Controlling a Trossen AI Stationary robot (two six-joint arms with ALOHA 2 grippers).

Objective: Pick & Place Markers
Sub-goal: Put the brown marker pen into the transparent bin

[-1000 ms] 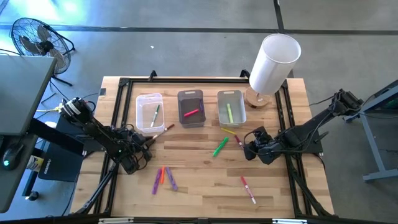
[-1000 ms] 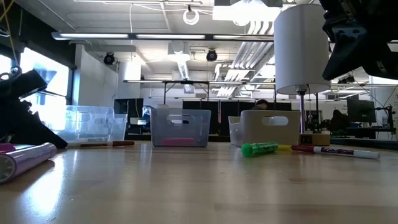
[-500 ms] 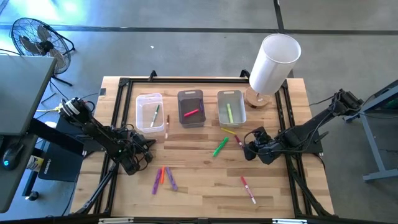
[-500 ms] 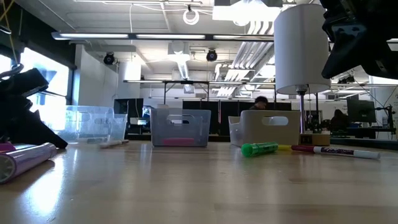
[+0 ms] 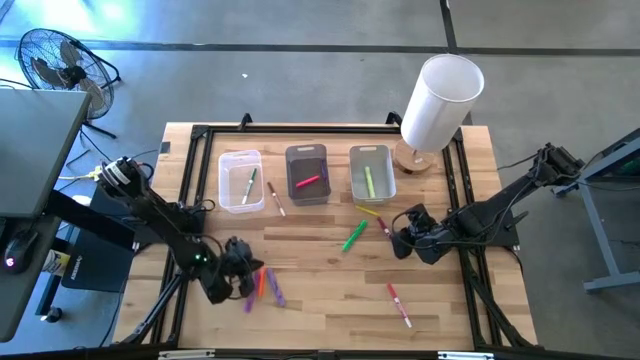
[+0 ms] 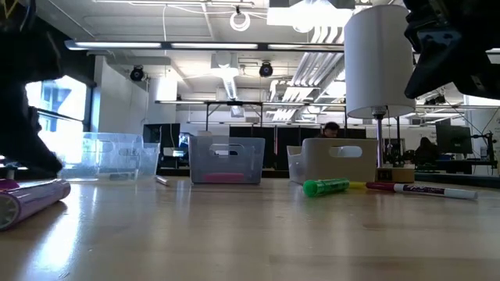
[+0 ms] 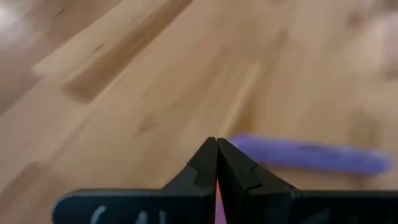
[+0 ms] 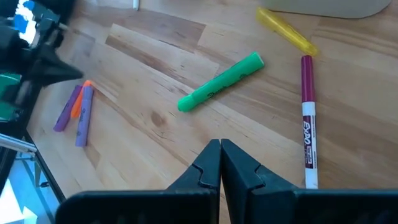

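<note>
Markers lie loose on the wooden table. Two purple markers (image 5: pixel 275 288) and an orange one (image 5: pixel 260 283) lie close together near the near edge. A green marker (image 5: pixel 354 236), a yellow one (image 5: pixel 368 210) and a red-and-white one (image 5: pixel 385 228) lie at mid-table, and another red-and-white marker (image 5: pixel 400 305) lies nearer the edge. One more rests between the bins (image 5: pixel 274 198). My left gripper (image 7: pixel 216 158) is shut, its tips just short of a purple marker (image 7: pixel 305 155). My right gripper (image 8: pixel 220 149) is shut and hovers beside the green marker (image 8: pixel 221 83).
Three small bins stand in a row at the far side: a clear one (image 5: pixel 240 180) holding a green marker, a dark grey one (image 5: pixel 307 175) holding a red one, and a pale one (image 5: pixel 371 172) holding a yellow-green one. A tall white cylinder (image 5: pixel 440 100) stands at the far right corner.
My left gripper has moved from beside the clear bin toward the table's near edge, ending at the purple and orange markers. The red-and-white marker that lay by its tips has turned about and slid toward the gap between the clear and dark grey bins.
</note>
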